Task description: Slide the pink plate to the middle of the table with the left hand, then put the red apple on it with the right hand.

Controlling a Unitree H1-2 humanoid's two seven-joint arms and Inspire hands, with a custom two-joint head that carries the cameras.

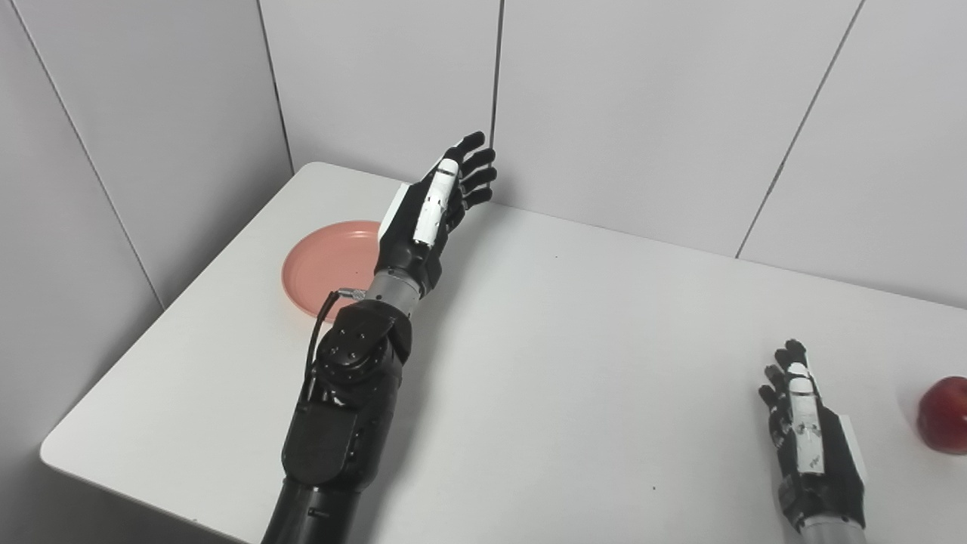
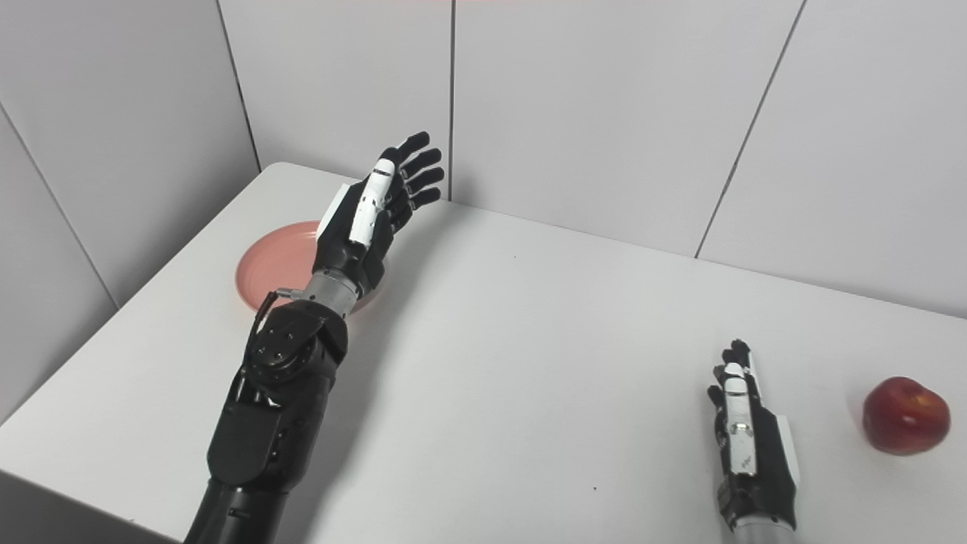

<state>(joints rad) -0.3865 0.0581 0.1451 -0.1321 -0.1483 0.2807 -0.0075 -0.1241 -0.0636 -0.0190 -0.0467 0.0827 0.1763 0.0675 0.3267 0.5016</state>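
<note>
Nearest us, right hand [image 2: 752, 446] waits low at the table's [image 2: 529, 363] near right, palm side-on, fingers slightly curled, holding nothing; apple [image 2: 905, 415] sits on the table just to its right, untouched. Farther back, left hand [image 1: 429, 219] is raised above the plate's [image 1: 325, 264] right edge, fingers spread and pointing toward the back wall, empty. We can't tell if it touches the plate; it looks lifted clear. Plate sits at the far left of the table, well off the middle. We judge the task barely begun: the slide is not done, apple placement is all left.
</note>
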